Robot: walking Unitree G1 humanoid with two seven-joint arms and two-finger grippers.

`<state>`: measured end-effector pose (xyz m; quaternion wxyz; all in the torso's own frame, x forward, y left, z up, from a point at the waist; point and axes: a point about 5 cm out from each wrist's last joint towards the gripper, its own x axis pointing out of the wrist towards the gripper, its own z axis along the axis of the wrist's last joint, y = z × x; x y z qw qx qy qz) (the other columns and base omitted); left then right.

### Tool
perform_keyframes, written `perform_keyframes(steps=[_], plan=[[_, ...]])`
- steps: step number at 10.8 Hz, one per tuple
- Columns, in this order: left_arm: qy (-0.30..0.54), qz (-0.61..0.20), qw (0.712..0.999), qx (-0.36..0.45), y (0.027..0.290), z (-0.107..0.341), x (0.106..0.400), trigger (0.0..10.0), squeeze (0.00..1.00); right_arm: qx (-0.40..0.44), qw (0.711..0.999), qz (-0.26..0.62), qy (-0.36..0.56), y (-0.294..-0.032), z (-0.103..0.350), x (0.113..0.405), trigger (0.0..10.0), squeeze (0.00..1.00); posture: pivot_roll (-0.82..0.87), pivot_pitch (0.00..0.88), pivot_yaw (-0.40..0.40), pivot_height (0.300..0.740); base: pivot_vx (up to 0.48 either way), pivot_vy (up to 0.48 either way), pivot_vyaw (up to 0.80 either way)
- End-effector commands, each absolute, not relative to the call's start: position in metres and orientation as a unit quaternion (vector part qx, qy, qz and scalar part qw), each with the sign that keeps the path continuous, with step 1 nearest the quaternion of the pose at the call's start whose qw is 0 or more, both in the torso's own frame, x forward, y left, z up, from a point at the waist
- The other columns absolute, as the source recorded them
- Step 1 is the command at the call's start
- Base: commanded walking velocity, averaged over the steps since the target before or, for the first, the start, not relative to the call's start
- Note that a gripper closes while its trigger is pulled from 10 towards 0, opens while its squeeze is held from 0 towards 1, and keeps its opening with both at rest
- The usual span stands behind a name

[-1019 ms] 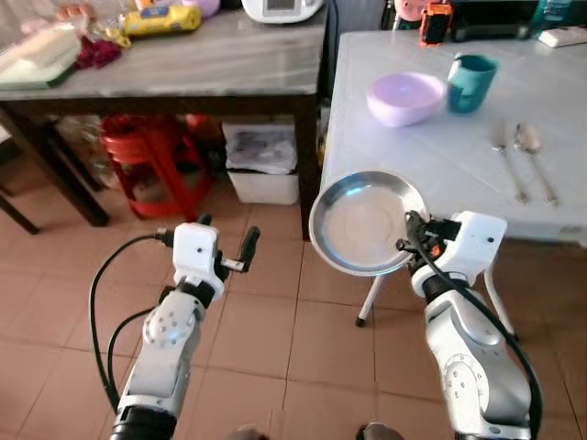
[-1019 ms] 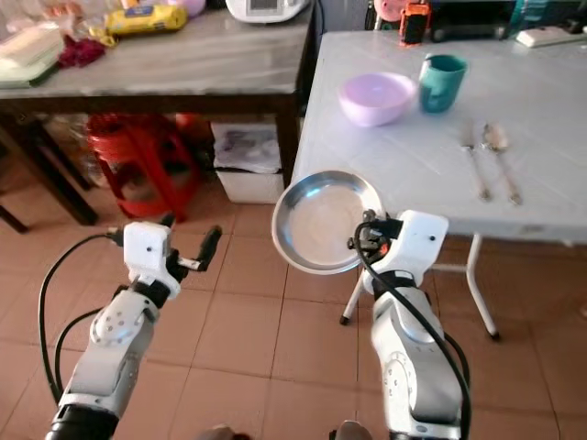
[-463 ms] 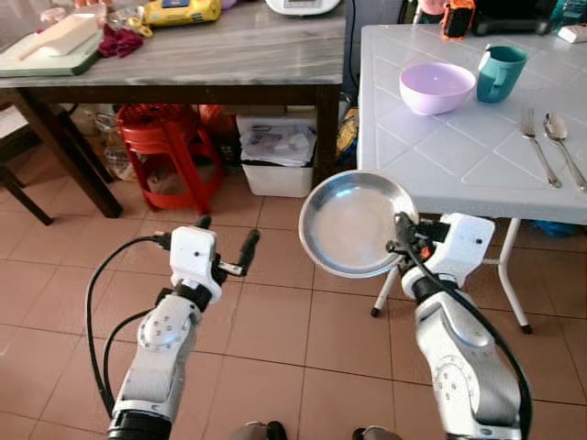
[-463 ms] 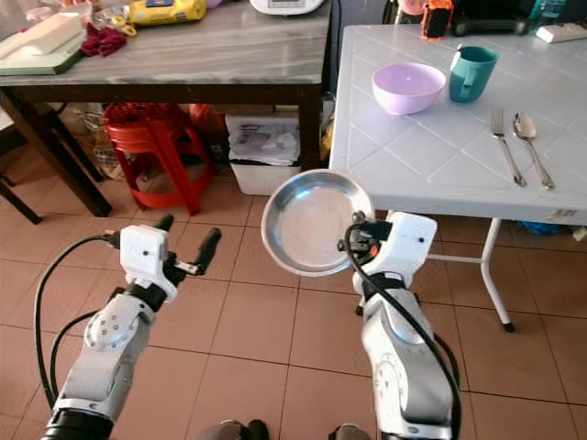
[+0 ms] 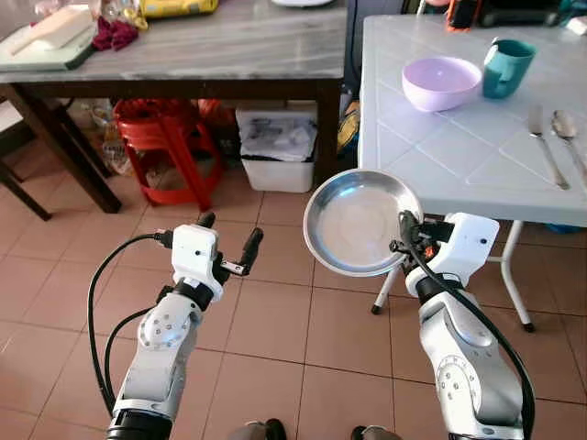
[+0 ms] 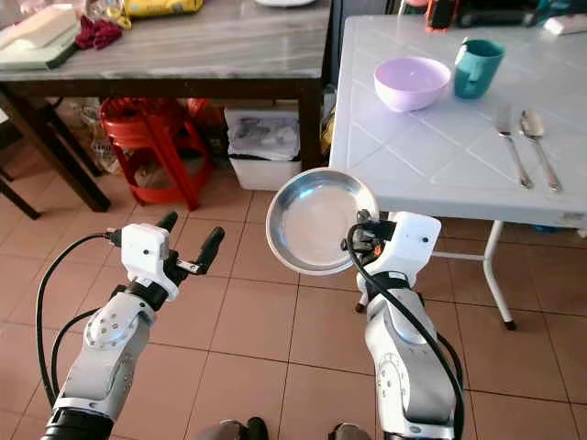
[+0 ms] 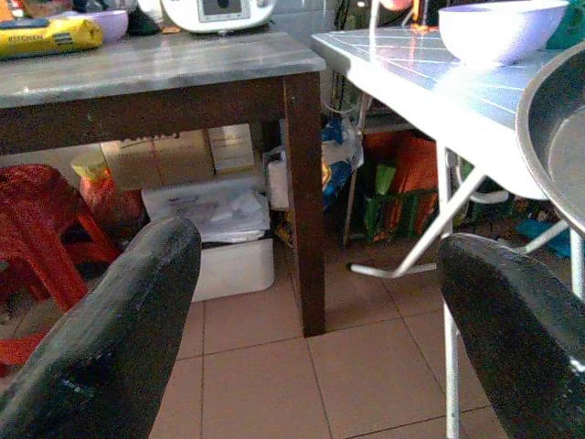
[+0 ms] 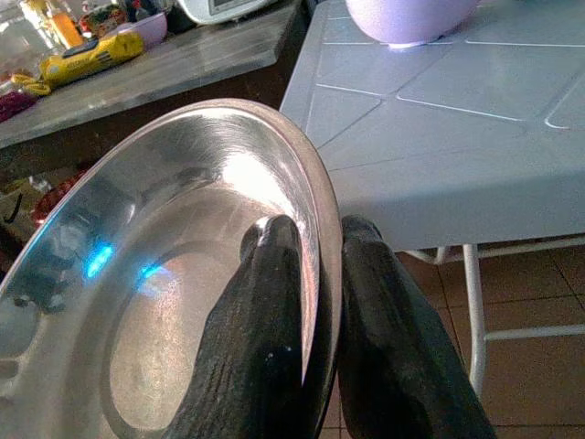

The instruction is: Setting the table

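Right gripper (image 5: 404, 240) pinching steel plate (image 5: 358, 223) rim, plate tilted, beside white table (image 5: 459, 156)

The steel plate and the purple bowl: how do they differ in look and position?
The steel plate is shiny metal, wide and shallow; the purple bowl is matte lilac and deeper. The plate is held tilted in the air, its rim pinched by the right gripper; the bowl stands upright on the white table. Both are round.

Two silver jointed arms, white wrist housings
Left hand (image 5: 225, 243) and right hand (image 5: 404, 233) showing long black fingers; black cables looping alongside each forearm.
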<state>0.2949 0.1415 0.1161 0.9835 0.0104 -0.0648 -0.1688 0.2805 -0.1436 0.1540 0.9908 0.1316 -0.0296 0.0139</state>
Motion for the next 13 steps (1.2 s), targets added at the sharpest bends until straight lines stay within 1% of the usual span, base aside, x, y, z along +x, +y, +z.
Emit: perform_keyframes(steps=[1, 4, 9, 13], plan=[[-0.067, -0.173, 0.983, 0.012, 0.1435, 0.1183, 0.2946, 10.0, 0.0, 0.131, 0.99, 0.019, -0.038, -0.142, 0.156, 0.2784, 10.0, 0.0, -0.06, 0.135, 0.113, 0.74, 0.277, 0.0, 0.0], [-0.065, -0.176, 0.982, 0.011, 0.142, 0.1175, 0.2941, 10.0, 0.0, 0.129, 0.991, 0.02, -0.039, -0.1428, 0.156, 0.2772, 10.0, 0.0, -0.06, 0.137, 0.113, 0.74, 0.284, 0.0, 0.0], [-0.063, -0.178, 0.982, 0.009, 0.1398, 0.1158, 0.2923, 10.0, 0.0, 0.123, 0.991, 0.022, -0.037, -0.1452, 0.1538, 0.2741, 10.0, 0.0, -0.06, 0.137, 0.106, 0.74, 0.286, 0.0, 0.67], [-0.064, -0.173, 0.983, 0.013, 0.1416, 0.1156, 0.2936, 10.0, 0.0, 0.128, 0.991, 0.033, -0.035, -0.1437, 0.1536, 0.273, 10.0, 0.0, -0.06, 0.131, 0.097, 0.74, 0.304, 0.0, 0.0]])
